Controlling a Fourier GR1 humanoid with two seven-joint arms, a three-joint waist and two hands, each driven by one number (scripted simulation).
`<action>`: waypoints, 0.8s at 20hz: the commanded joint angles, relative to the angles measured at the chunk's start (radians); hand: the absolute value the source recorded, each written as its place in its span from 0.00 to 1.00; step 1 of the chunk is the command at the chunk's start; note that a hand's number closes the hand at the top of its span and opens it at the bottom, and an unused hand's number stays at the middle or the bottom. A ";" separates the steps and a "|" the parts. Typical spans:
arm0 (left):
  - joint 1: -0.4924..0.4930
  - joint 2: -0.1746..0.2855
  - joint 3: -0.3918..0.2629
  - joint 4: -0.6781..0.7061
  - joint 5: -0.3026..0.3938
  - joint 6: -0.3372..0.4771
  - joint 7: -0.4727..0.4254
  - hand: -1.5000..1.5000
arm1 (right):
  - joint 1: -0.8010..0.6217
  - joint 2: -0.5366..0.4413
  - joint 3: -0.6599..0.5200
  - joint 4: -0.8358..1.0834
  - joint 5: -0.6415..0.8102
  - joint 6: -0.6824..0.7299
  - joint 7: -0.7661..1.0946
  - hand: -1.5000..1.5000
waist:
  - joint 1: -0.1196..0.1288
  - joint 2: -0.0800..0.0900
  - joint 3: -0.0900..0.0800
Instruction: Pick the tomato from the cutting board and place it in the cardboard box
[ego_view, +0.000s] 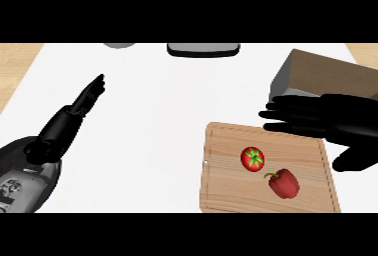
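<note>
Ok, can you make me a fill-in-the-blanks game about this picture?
1. On the cutting board, next to the pepper, lies the ____.
2. The pepper's colour is ____.
3. The right hand is open and holds ____.
Missing words: tomato, red, nothing.

The white counter top (162, 100), bordered by pale wood at its far corners, carries a flat, rectangular, light-wood cutting board (225, 150), whose far edge lies partly under the right hand (332, 120). A cardboard box (325, 70) stands just behind that hand. A dark grey rounded slab (203, 49) sits at the far edge, up and left of it. A small grey round object (118, 45) lies just beyond the left hand (88, 97).
</note>
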 joint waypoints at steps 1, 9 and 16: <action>0.022 -0.014 0.004 -0.042 -0.020 0.008 0.025 0.50 | 0.054 0.016 0.056 -0.131 0.126 0.007 0.117 0.00 | -0.001 0.000 0.001; 0.027 -0.052 0.051 0.011 -0.042 -0.053 -0.011 0.50 | 0.176 0.048 0.030 -0.329 0.199 0.161 0.315 0.00 | -0.003 0.003 0.001; -0.003 -0.124 0.052 0.045 -0.138 -0.038 -0.019 0.50 | 0.177 0.187 0.058 -0.262 0.350 0.191 0.353 0.00 | 0.003 0.006 0.001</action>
